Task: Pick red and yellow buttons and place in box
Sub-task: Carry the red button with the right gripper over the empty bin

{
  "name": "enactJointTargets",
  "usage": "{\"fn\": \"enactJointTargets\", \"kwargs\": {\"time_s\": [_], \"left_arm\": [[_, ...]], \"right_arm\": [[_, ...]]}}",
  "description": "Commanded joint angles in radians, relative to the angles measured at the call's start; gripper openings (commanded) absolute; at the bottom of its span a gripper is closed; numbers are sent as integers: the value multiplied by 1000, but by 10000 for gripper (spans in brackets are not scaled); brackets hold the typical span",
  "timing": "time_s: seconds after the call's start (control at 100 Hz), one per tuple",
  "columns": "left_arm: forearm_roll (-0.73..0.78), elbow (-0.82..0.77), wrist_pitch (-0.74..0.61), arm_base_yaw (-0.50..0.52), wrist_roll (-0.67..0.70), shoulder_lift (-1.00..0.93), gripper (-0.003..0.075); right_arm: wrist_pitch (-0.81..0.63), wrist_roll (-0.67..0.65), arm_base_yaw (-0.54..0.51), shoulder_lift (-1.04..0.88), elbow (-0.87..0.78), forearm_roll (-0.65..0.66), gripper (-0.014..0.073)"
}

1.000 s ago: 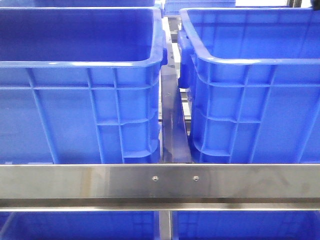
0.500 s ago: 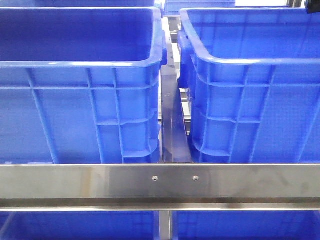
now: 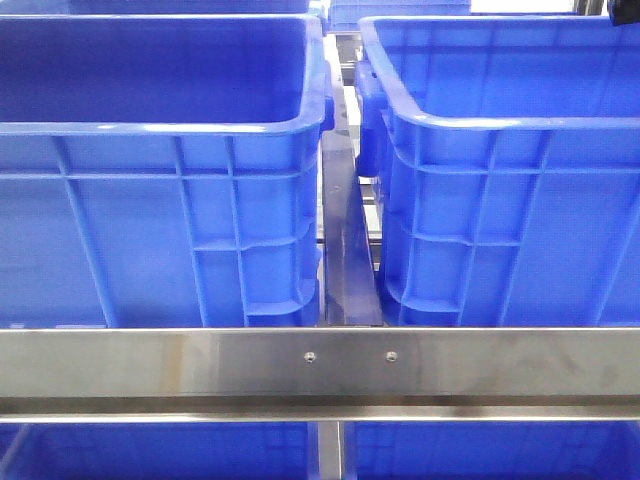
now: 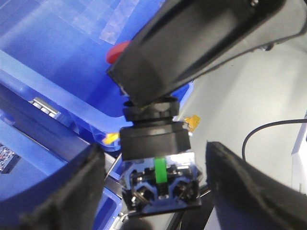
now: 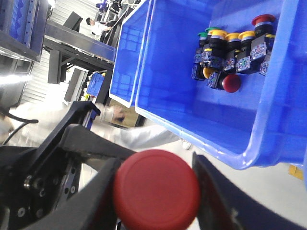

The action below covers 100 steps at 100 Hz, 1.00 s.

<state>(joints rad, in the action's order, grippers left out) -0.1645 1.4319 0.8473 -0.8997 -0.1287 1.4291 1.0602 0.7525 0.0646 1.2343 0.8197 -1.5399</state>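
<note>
From the front, two big blue boxes stand side by side, the left box (image 3: 160,190) and the right box (image 3: 510,190), with a thin gap between them. A shiny metal bar (image 3: 320,365) runs across low in front and hides the bottoms of both boxes. Only a small dark bit of an arm shows in this view, at the top right corner, and the insides of the boxes are mostly out of sight.

The right claw (image 5: 153,191) is clamped on a big red button (image 5: 157,195). Its dark fingers (image 5: 91,143) press on both sides, and the button's lower edge is cut off. Behind it a blue box (image 5: 268,120) holds a small pile of buttons (image 5: 232,52) with red, yellow and green caps, bunched near one wall.

The left claw (image 4: 153,191) is spread wide, with a button part (image 4: 160,177) sitting between the fingers (image 4: 72,191). A black arm piece (image 4: 201,43) blocks its top, so only a bit of red (image 4: 117,51) peeks out. I cannot tell if the fingers touch it.
</note>
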Motion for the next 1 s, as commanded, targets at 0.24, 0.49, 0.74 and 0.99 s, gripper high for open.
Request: {"fn": "enactJointTargets", "kwargs": {"time_s": [0.24,0.49,0.74,0.99], "left_arm": [[-14,32,-40,-4,8,-46,463],[-8,32,-42,21,15,-74,463],[-8,32,-42,183,32,-77,463],[-8,-16,-52,387,42,-95,463]], "right_arm": [[-23,49,-9,-21,37,-85,78],[-17,51,-112,-21,95,-81,78],[20,51,-243,-21,101,-72,78],[22,59,-274,-21,101,-72,78]]}}
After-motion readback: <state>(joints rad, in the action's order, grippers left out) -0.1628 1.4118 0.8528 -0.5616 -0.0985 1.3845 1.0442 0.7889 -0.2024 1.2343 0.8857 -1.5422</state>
